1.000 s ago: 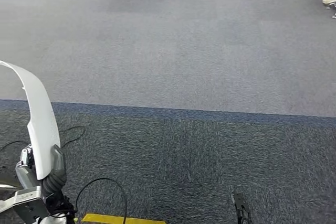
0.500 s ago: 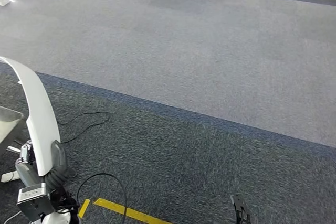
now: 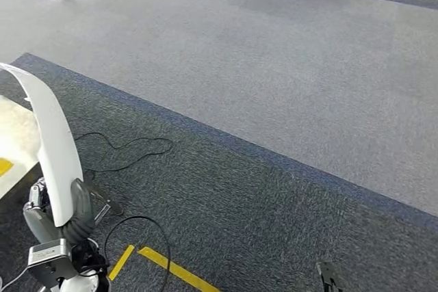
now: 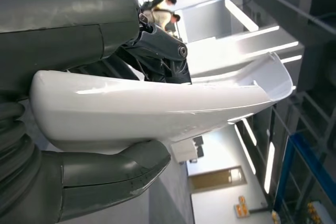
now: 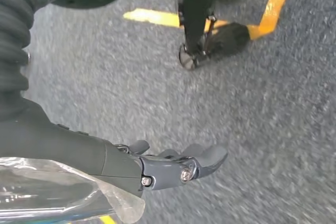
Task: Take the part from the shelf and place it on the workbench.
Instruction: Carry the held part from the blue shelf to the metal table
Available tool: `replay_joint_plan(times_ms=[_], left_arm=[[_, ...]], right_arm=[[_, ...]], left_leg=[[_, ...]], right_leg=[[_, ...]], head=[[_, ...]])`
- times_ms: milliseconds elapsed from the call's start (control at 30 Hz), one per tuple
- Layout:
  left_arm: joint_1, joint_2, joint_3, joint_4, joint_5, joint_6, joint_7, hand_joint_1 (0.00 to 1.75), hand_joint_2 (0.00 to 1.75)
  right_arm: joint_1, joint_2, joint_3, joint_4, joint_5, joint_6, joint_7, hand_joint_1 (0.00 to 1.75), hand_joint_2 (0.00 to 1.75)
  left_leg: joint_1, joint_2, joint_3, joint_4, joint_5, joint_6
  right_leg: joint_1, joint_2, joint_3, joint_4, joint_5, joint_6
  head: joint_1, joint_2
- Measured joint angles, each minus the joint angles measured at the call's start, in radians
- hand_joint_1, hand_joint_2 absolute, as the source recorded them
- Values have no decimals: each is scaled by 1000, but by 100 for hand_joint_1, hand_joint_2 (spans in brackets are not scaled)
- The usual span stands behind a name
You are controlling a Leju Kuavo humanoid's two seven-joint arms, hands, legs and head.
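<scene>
From the head, the left hand (image 3: 61, 220) holds the long white part (image 3: 51, 141) up over the floor (image 3: 258, 100); a pale surface (image 3: 16, 145) peeks in beside it. At the left wrist, its fingers (image 4: 162, 51) clamp the part (image 4: 158, 111). At the right wrist, the right hand (image 5: 174, 163) hangs loose, fingers apart. I think taking is done and placing is left.

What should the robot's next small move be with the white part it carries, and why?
Probably keep turning left toward the pale surface at the picture's left edge, perhaps the workbench. The left robot hand grips the white part upright; nothing is set down yet.
</scene>
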Motion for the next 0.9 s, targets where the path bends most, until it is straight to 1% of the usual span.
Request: replay_joint_plan(times_ms=[33,67,100,133,167,200,233,267,300,333,367,400,433,467,500,533,567,600,633,667,700,733,767,800,833,867,900], left_arm=[[0,0,1,-2,-2,0,0,175,175],[1,0,2,-4,-4,0,0,175,175],[1,0,4,-7,-6,0,0,175,175],[1,-1,5,-11,-8,0,0,175,175],[2,-1,5,-15,-9,0,0,175,175],[2,-1,5,-21,-11,0,0,175,175],[1,-2,5,-27,-12,0,0,175,175],[1,-2,4,-33,-14,0,0,175,175],[1,-3,3,-38,-15,0,0,175,175],[1,-3,3,-42,-16,0,0,175,175],[2,-3,3,-46,-17,0,0,175,175],[2,-4,3,-50,-18,0,0,175,175],[2,-5,3,-53,-18,0,0,175,175],[1,-5,2,-56,-19,0,0,175,175],[1,-6,2,-57,-21,0,0,175,175],[1,-6,2,-57,-23,0,0,175,175],[1,-6,2,-57,-26,-1,0,175,175],[1,-6,2,-57,-30,-1,0,175,175],[2,-7,2,-57,-35,-1,0,175,175],[2,-7,3,-58,-41,-1,0,175,175],[2,-8,3,-60,-47,-1,0,175,175],[2,-8,4,-63,-53,-1,0,175,175],[3,-9,5,-67,-58,-1,0,175,175],[4,-9,6,-72,-61,-1,0,175,175],[6,-9,8,-78,-65,-1,0,175,175],[9,-9,12,-85,-70,-1,0,175,175],[12,-9,16,-92,-75,-1,0,175,175]], right_arm=[[4,-2,0,-1,-3,0,0,0,175],[7,-3,0,-1,-7,2,0,0,175],[9,-5,0,-1,-9,3,0,0,175],[11,-6,0,-1,-11,6,0,0,175],[11,-6,0,-1,-13,8,0,0,175],[11,-6,0,-2,-15,11,0,0,175],[12,-7,1,-2,-18,12,0,0,175],[12,-8,1,-2,-19,14,0,0,175],[12,-10,2,-3,-21,14,0,0,175],[11,-11,3,-3,-22,15,0,0,175],[10,-12,4,-4,-22,15,0,0,175],[8,-13,6,-4,-22,15,0,0,175],[8,-15,6,-4,-22,15,0,0,175],[8,-16,7,-5,-22,15,0,0,175],[10,-17,7,-5,-22,16,0,0,175],[13,-18,7,-5,-23,16,0,0,175],[16,-18,8,-5,-23,16,0,0,175],[18,-19,8,-5,-24,16,0,0,175],[19,-21,9,-5,-26,16,0,0,175],[20,-23,11,-5,-27,16,0,0,175],[20,-24,14,-5,-28,16,0,0,175],[21,-26,18,-5,-29,16,0,0,175],[21,-27,21,-5,-29,17,0,0,175],[22,-28,24,-5,-29,19,0,0,175],[22,-29,27,-5,-29,22,1,0,175],[23,-29,31,-5,-29,25,0,0,175],[23,-30,36,-5,-29,28,-1,0,175]], left_leg=[[3,17,-32,66,-29,-4],[6,27,-56,116,-45,-8],[9,33,-64,133,-42,-11],[11,38,-54,112,-20,-12],[12,49,-24,54,15,-11],[10,71,14,-17,46,-9],[5,93,46,-79,67,-4],[0,110,66,-121,77,1],[-4,117,73,-137,74,6],[-8,110,72,-140,72,11],[-6,99,72,-142,73,17],[-4,88,74,-146,74,23],[-1,77,76,-150,76,29],[2,66,79,-153,77,35],[3,55,80,-154,77,39],[3,43,80,-153,76,42],[3,29,80,-153,76,43],[2,14,81,-153,76,44],[2,-1,83,-153,75,43],[3,-16,85,-152,74,41],[4,-29,87,-151,72,39],[3,-42,87,-148,69,35],[3,-53,85,-145,68,30],[4,-63,81,-144,69,24],[5,-74,77,-143,70,19],[6,-83,74,-144,72,13],[6,-76,72,-140,69,8]], right_leg=[[1,-17,2,0,-3,-3],[2,-33,5,0,-6,-3],[2,-48,7,0,-9,-2],[2,-62,11,1,-12,0],[2,-74,16,1,-16,2],[3,-86,21,0,-20,6],[5,-96,25,1,-24,11],[7,-106,29,2,-28,17],[8,-117,31,2,-31,22],[10,-128,33,1,-34,28],[8,-135,37,0,-38,33],[7,-123,37,5,-46,40],[5,-99,30,26,-62,44],[4,-70,10,69,-86,48],[3,-41,-21,132,-116,49],[3,-28,-59,205,-145,49],[3,-23,-94,264,-161,49],[3,-21,-117,292,-158,48],[3,-20,-121,282,-134,47],[2,-14,-105,231,-94,46],[0,4,-79,160,-52,44],[-3,27,-52,94,-24,42],[-4,47,-30,47,-8,40],[-5,60,-19,24,-6,38],[-4,59,-13,20,-10,34],[-4,48,-10,19,-10,29],[-4,37,-8,16,-9,24]], head=[[-1,0],[-1,0],[-1,0],[-1,0],[-1,0],[-1,0],[-2,0],[-1,0],[0,0],[0,0],[1,0],[2,0],[5,0],[8,0],[11,0],[13,0],[14,0],[14,0],[14,0],[14,0],[14,0],[14,0],[14,0],[13,0],[13,0],[13,0],[12,0]])
